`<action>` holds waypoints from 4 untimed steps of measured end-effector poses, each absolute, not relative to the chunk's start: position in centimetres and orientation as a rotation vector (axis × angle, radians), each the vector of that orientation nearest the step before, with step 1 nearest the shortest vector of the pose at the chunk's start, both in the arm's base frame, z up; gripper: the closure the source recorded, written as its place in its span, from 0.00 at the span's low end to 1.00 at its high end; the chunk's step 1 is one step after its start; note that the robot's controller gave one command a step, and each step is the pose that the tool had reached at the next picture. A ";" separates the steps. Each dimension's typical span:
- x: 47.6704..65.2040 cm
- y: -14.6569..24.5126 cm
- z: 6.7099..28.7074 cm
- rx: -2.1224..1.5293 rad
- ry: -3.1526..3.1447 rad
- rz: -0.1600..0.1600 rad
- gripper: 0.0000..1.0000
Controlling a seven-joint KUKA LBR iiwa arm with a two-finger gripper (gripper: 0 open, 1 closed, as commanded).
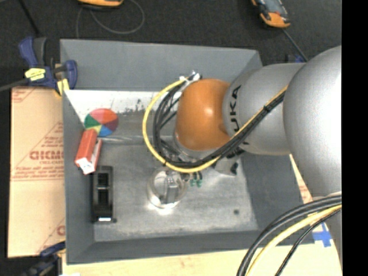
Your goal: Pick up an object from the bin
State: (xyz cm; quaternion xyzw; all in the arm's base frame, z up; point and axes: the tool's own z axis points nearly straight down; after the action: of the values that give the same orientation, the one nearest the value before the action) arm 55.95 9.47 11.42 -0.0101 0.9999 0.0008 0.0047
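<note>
grey metal bin (pixel 241 214). silver arm (pixel 310 108) with orange wrist cover (pixel 201 119) and yellow-black cables (pixel 150 125) reaches in, well right of black plastic tape dispenser (pixel 102 195). dispenser lies along bin's left wall. red rectangular carton (pixel 87 150), white end toward dispenser, just up-view of dispenser. multicoloured round ball (pixel 101 122) further up-view of dispenser, touching carton's far end. hand (pixel 172 183) right of dispenser, low over clear rounded cup-like thing (pixel 158 198); hand open or closed: cannot tell.
</note>
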 end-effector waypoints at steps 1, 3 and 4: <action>56.2 8.1 9.4 0.191 3.148 0.006 0.00; 55.9 5.8 9.3 0.138 3.119 0.019 0.00; 56.0 3.1 8.7 0.235 3.119 0.025 0.00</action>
State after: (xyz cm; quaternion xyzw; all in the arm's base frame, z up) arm 56.01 3.14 8.67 0.0751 0.9971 0.0080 0.0070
